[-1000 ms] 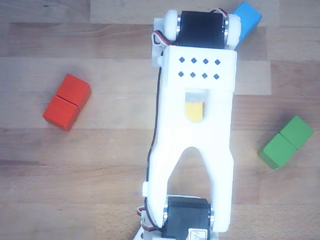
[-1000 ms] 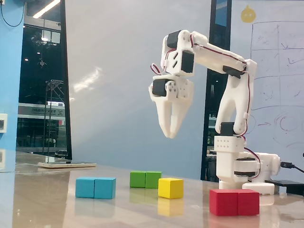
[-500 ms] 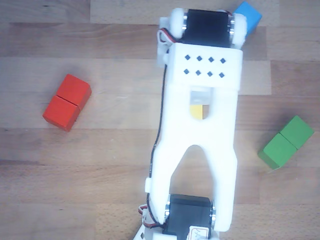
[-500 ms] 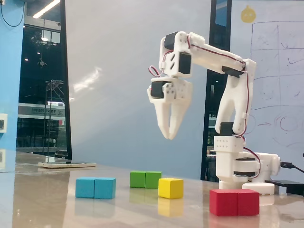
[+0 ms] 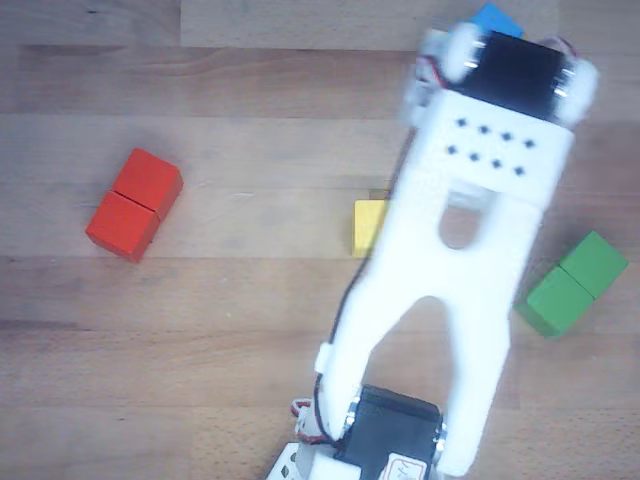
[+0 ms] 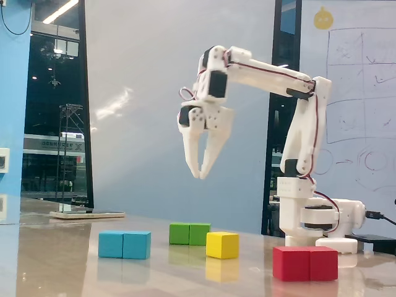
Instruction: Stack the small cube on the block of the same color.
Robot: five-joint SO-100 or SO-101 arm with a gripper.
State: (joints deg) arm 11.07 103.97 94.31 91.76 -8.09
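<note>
Gleaming wooden table [image 6: 74, 260], whiteboard [image 6: 362, 93] behind

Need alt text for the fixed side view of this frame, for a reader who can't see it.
A white robot arm holds its gripper well above a glossy table, fingertips nearly together and holding nothing. Below sit a blue block, a green block, a small yellow cube and a red block, all apart from one another.
</note>
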